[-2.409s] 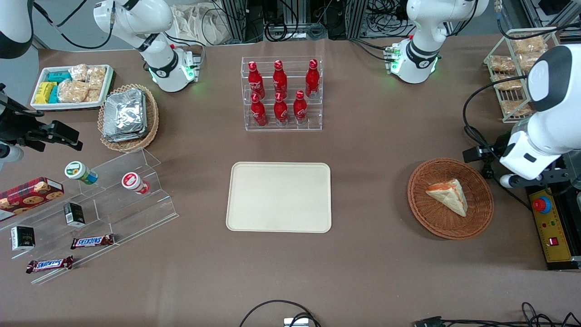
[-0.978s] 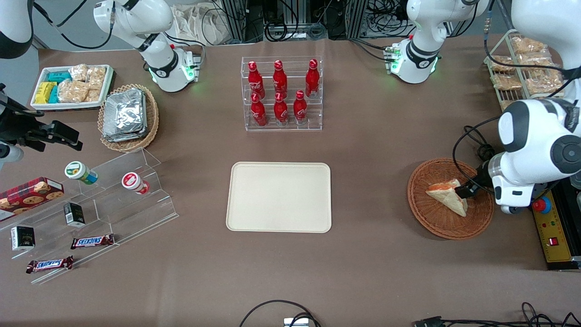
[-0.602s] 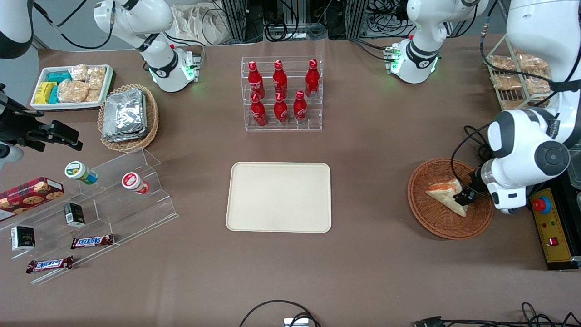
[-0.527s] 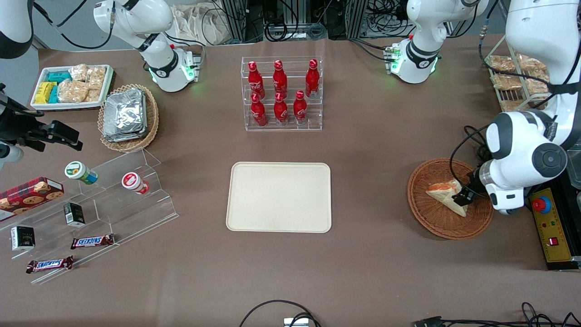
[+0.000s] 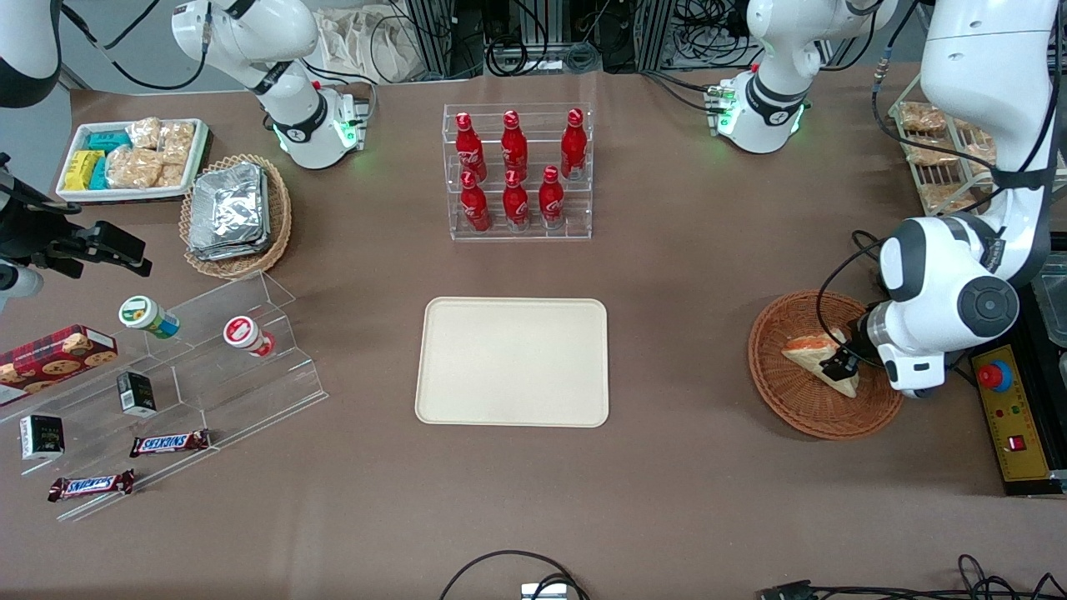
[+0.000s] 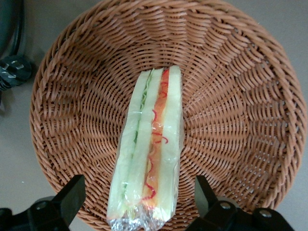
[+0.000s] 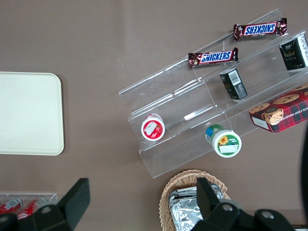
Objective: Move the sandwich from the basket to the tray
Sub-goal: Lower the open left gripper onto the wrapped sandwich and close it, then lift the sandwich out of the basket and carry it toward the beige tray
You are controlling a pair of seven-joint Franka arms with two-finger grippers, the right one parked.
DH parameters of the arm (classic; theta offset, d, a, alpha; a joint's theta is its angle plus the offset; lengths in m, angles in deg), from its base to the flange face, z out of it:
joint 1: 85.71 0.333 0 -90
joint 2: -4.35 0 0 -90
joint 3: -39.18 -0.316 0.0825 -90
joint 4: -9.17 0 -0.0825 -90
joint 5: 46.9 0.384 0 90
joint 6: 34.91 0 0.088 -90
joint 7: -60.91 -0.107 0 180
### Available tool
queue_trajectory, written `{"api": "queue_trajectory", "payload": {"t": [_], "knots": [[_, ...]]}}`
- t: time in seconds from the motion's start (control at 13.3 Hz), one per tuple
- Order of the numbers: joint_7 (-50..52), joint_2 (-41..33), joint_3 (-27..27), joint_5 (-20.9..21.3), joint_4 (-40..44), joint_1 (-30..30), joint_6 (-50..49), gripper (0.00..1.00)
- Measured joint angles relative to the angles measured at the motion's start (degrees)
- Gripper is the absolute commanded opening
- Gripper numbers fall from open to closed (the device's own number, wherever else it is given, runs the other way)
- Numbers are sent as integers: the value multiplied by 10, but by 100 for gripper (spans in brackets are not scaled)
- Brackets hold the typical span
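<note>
left gripper (image 6: 139, 197) is still above the reddish-brown wicker basket (image 5: 796, 400), fingers spread wide with the sandwich (image 6: 149, 154) below them, no contact visible on either side

fingers (image 6: 72, 195) sit either side of one end of the wedge, still above the wrap; nothing pinched

sandwich (image 5: 813, 357) lies flat on the basket floor, clear-wrapped, cut edge facing the wrist cam: white bread, green layer, red-orange layer. basket (image 6: 250, 96) rim is visible at the top and sides only

in the front view the gripper (image 5: 836, 365) covers the wedge's end toward the working arm's end of the table; the white wrist housing hangs above the basket rim there

cream tray (image 5: 513, 362) sits mid-table, well apart from the basket, toward the parked arm's end from it. nothing on it. also seen from the right wrist cam (image 7: 29, 113)

other stuff on the table:
- clear rack of red cola bottles (image 5: 517, 171), farther from the front camera than the tray
- tan wicker basket with foil packs (image 5: 233, 212) and white tray of snack packets (image 5: 129, 158) toward the parked arm's end
- stepped acrylic display (image 5: 179, 383) with two small tubs, small dark boxes, a cookie box (image 5: 54, 354), Snickers bars (image 5: 167, 443)
- wire rack of snack packets (image 5: 942, 150) at the working arm's end
- yellow e-stop box (image 5: 1004, 417) just beside the reddish basket
</note>
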Motion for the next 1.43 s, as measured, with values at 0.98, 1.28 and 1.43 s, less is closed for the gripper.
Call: {"api": "queue_trajectory", "payload": {"t": [0.98,1.28,1.43], "knots": [[5,32,3,0,16,-18,7,0],[0,17,3,0,43,-18,-38,0],[-21,-8,4,0,86,-18,-133,0]]}}
